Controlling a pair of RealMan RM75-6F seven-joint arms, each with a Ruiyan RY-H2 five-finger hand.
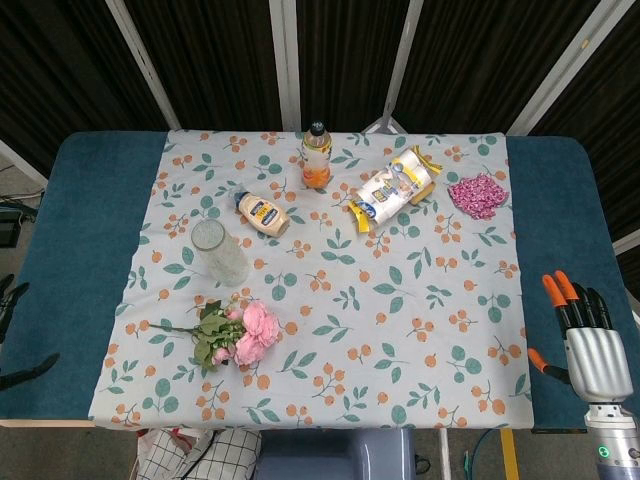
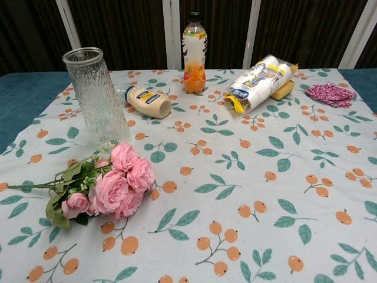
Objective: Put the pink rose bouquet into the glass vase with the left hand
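The pink rose bouquet (image 1: 243, 334) (image 2: 112, 187) lies flat on the floral cloth, at its front left, with stems pointing left. Just behind it the glass vase (image 1: 221, 252) (image 2: 96, 94) stands upright and empty. Of my left hand (image 1: 22, 340) only dark fingertips and a thumb show at the head view's left edge, spread apart, holding nothing, well left of the bouquet. My right hand (image 1: 586, 338) hovers at the table's right edge with fingers extended and nothing in it. Neither hand shows in the chest view.
An orange drink bottle (image 1: 316, 156) (image 2: 194, 52) stands at the back centre. A mayonnaise bottle (image 1: 263, 213) (image 2: 148, 101) lies right of the vase. A plastic-wrapped pack (image 1: 394, 189) (image 2: 259, 82) and a pink crinkled item (image 1: 478, 195) (image 2: 330, 94) lie at the back right.
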